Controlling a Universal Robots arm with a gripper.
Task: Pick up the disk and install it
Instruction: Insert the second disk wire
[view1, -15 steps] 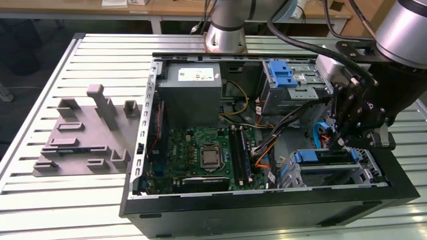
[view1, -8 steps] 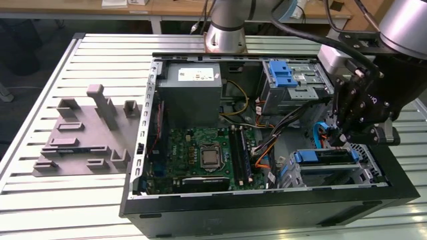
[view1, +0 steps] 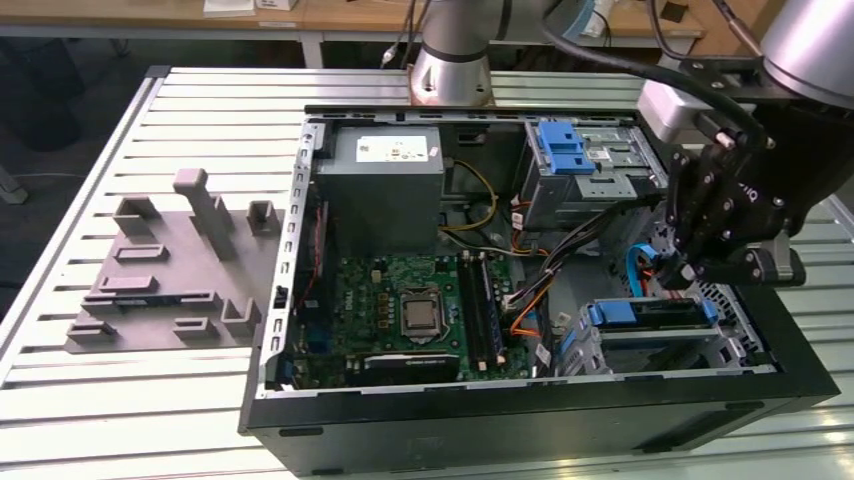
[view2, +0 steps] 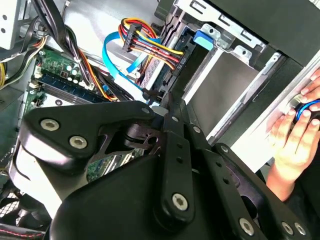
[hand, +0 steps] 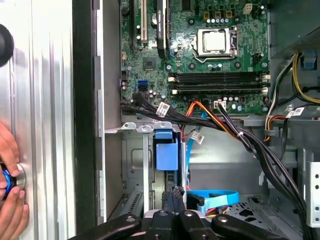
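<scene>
a slatted metal table (view1: 80, 380) under bright light; wooden desks (view1: 334, 15) stand behind.

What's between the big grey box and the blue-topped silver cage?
Yellow and black wires hang between the grey box and the silver cage, in the exterior view.

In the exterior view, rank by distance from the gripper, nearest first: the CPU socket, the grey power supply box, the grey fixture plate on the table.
1. CPU socket, mid-case, toward the exterior view's left of the gripper.
2. Power supply box, rear of the case.
3. Fixture plate, outside the case at the exterior view's far left.
</scene>
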